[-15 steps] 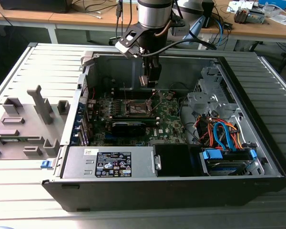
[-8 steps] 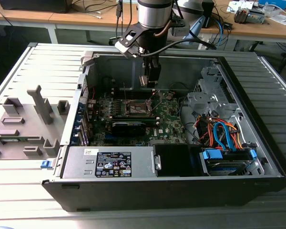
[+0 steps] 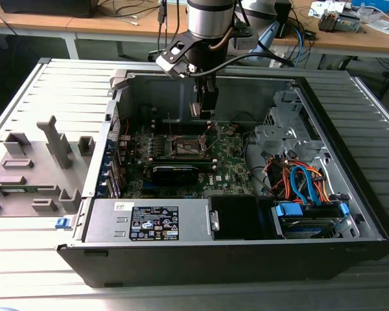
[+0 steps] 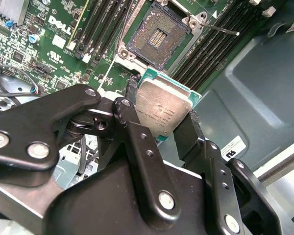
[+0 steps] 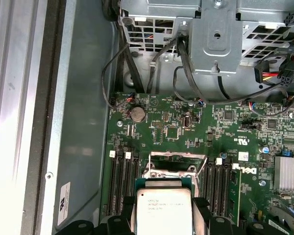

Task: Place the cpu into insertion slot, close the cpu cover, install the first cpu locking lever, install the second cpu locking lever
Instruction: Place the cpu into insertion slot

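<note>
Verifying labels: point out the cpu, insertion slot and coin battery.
cpu [image 4: 162,107], second wrist view, silver metal top.
insertion slot [image 4: 147,42], second wrist view, pin field.
coin battery [image 5: 137,114], first wrist view, round face.

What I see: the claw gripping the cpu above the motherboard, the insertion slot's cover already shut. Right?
Not shut: in the second wrist view the insertion slot lies uncovered, its pin field bare. The rest holds: the claw grips the cpu above the motherboard.
</note>
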`<state>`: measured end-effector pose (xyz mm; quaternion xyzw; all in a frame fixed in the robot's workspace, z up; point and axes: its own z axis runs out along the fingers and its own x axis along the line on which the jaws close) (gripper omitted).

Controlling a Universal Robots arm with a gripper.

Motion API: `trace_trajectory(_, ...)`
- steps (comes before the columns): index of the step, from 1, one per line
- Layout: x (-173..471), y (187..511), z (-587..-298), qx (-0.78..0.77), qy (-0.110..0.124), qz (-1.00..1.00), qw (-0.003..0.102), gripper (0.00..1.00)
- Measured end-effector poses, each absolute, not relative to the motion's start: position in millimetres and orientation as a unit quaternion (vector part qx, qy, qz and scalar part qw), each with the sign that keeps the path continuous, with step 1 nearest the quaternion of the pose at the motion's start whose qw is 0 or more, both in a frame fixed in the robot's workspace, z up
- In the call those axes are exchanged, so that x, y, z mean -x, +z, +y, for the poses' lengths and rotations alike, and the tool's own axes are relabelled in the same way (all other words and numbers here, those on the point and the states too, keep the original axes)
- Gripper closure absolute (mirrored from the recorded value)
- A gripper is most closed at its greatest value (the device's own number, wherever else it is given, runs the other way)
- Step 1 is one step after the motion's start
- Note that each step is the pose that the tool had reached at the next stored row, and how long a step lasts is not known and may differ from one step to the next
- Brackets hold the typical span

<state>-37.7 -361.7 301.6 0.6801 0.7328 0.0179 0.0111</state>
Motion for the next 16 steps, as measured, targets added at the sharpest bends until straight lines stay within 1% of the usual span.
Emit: trace_trajectory(16,37.7,301.2,-361.7,-0.693,0.018,0.72,0.011,0.45)
